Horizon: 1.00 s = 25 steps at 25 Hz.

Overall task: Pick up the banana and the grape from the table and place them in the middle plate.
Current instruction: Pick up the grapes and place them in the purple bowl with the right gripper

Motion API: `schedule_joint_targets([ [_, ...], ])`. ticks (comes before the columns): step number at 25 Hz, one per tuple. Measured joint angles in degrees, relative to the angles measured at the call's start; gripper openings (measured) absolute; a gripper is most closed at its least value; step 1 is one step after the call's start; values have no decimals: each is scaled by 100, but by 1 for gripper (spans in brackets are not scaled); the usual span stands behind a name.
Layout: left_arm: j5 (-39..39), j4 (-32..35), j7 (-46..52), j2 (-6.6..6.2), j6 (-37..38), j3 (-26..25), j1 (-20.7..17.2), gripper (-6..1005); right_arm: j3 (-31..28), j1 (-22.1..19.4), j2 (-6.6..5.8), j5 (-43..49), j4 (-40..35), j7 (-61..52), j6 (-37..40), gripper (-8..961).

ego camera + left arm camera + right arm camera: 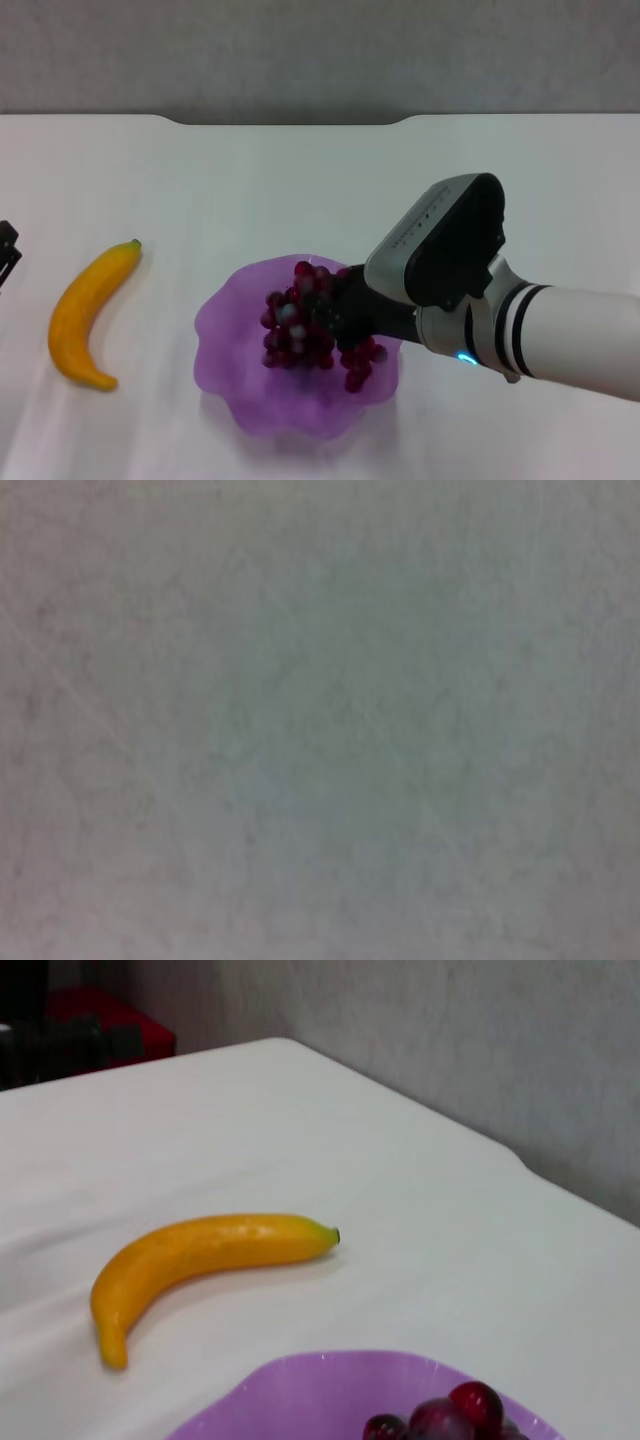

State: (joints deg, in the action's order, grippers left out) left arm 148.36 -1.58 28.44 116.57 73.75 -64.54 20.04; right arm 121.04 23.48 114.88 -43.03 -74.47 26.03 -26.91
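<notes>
The banana [88, 312] lies on the white table [300, 180] to the left of the purple plate [235, 400]; it also shows in the right wrist view [200, 1260], as does the plate's rim [300, 1380]. The grape bunch [295, 335] is held by my right gripper above the plate, and a few grapes [450, 1420] show in the right wrist view. My right gripper [338, 312] reaches in from the right, well above the plate, its tip among the grapes. My left gripper [6, 252] is parked at the table's far left edge, well apart from the banana.
The table's notched far edge [290, 120] runs along the back, with a grey wall behind it. The left wrist view shows only the grey wall [320, 720]. A red and dark object [90, 1020] stands beyond the table's far corner.
</notes>
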Motion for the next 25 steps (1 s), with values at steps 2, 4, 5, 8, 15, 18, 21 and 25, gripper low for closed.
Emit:
schedule_joint_targets([
  [2,0,0,-5,-1,0,7,-1,895,22,0,-4,-11,25,21,-1,246],
  [4,0,0,-9,-2,0,11,-1,895,51,0,-2,-13,29,122,-1,246],
  [5,2,0,-9,-3,0,14,0,895,64,0,2,-13,36,168,2,246],
  [8,33,0,-7,-8,0,25,11,895,71,28,10,-30,103,216,16,246],
  [15,44,-59,-31,-11,-1,29,-4,896,38,165,11,-153,380,188,87,389],
  [18,41,-61,-32,-12,-1,29,-4,896,23,166,11,-203,384,192,137,517],
  [21,38,-62,-32,-12,-1,29,-4,896,16,166,9,-229,381,190,148,600],
  [25,24,-62,-32,-12,-1,29,-17,895,-14,163,5,-290,342,188,154,683],
])
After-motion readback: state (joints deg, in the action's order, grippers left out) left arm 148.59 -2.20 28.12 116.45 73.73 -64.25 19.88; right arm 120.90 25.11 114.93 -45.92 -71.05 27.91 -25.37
